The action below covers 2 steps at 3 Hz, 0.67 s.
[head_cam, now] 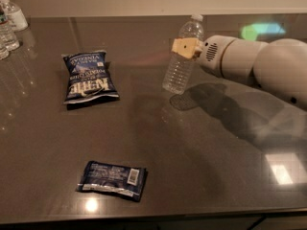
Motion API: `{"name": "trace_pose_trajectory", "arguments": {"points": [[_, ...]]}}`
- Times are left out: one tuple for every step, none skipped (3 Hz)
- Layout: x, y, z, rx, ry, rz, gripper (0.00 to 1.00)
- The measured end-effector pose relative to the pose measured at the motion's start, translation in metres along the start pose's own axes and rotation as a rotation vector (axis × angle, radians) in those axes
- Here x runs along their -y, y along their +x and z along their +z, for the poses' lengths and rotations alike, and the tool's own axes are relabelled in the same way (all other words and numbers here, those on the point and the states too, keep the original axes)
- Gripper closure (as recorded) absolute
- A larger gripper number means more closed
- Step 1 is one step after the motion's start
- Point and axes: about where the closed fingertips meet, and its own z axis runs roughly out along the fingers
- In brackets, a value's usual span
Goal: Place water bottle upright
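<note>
White arm (249, 61) level from right; gripper (185, 47) clasps tilted water bottle (178, 74).

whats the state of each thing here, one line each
water bottle: capped, leaning a little with its top to the right, gripped below the neck
gripper: shut on the water bottle, far middle of the scene
chip bag: lying flat, looks unopened
dark packet: lying flat, near the front
pump bottle: upright, far left corner
small bottles: upright, beside the pump bottle

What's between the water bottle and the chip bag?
Only bare table separates water bottle and chip bag in the camera view; the pincer grips the bottle's upper half.
</note>
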Motion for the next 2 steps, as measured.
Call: {"name": "trace_pose_trajectory", "arguments": {"points": [[0.014,-0.008,-0.005,-0.038,0.054,-0.134,1.00],[0.025,-0.008,-0.004,-0.042,0.068,-0.175,1.00]]}}
